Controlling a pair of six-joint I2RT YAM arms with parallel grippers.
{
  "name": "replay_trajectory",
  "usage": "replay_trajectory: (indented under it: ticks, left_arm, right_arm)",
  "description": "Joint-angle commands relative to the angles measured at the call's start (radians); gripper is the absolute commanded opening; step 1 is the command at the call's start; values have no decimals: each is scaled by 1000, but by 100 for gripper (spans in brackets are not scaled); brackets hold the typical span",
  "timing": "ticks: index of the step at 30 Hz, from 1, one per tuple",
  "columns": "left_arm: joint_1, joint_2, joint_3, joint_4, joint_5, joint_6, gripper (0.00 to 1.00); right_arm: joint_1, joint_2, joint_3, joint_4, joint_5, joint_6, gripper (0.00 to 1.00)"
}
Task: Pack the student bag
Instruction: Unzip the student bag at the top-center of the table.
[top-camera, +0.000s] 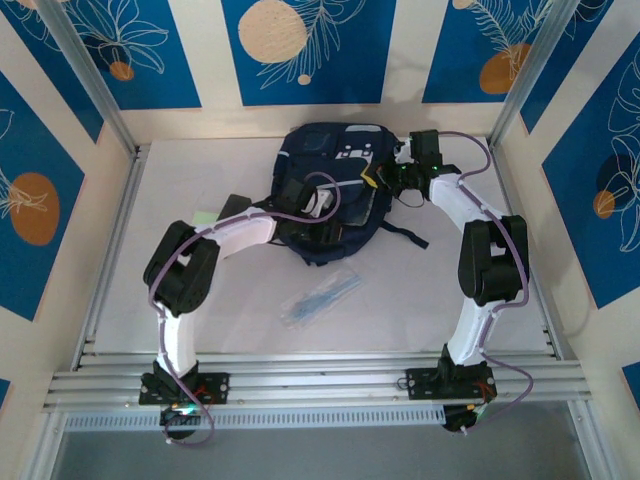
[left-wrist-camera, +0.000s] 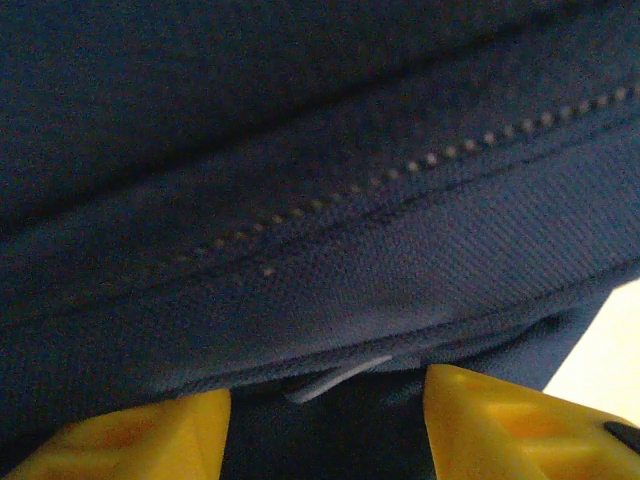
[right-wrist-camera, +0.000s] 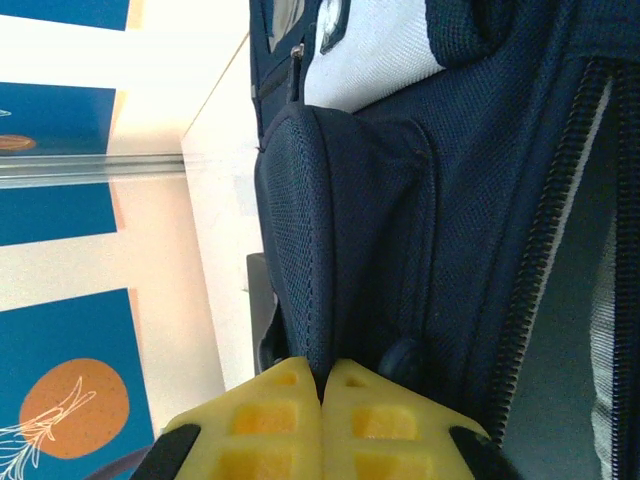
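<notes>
Pinching a padded seam of the bag (right-wrist-camera: 400, 230), the right pincer (right-wrist-camera: 322, 372) was fully closed. Its two yellow fingers (right-wrist-camera: 275, 410) were pressed together with the navy ridge of cloth caught between their tips. Just beyond that grip, a pale grey patch (right-wrist-camera: 375, 50) sat on the bag above the seam, and a line of black zip teeth (right-wrist-camera: 560, 250) ran alongside. Seen from above, this pincer met the bag on its right edge, toward the far end.

The left pincer (left-wrist-camera: 328, 392) stood partly open, its fingers well apart, with dark navy cloth of the bag lying in the gap and close ahead of them. Whether the fingers pressed on that cloth I could not tell. A row of pale stitches (left-wrist-camera: 430, 158) crossed the cloth ahead, and a thin pale loop (left-wrist-camera: 335, 380) lay just in front of the gap. Seen from above, this pincer lay over the bag's near left part.

The bag itself lay flat on the white surface (top-camera: 230, 310), about midway across it and toward the far side. A black strap (top-camera: 405, 235) trailed from the bag's near right corner. A clear packet (top-camera: 322, 295) holding something bluish lay on the surface on the near side of the bag, apart from it.
</notes>
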Motion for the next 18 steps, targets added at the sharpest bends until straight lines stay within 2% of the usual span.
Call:
replay_trajectory:
  ticks: [1,4,8,15,18]
  left_arm:
    - [-20,-1,29,156,141,47,50]
    - [-28,-20,24,200,211,39,47]
    - [-28,-42,29,215,247,26,39]
    - [-26,-33,58,126,131,70,39]
    - [-27,-3,89,74,79,94,33]
  right_arm:
    - [10,-24,4,87,-124,20,0]
    - [9,-18,4,90,-125,22,0]
    - [0,-12,-3,90,-126,25,0]
    - [-12,-12,-20,101,-130,30,0]
    - [-15,-12,-25,103,-135,34,0]
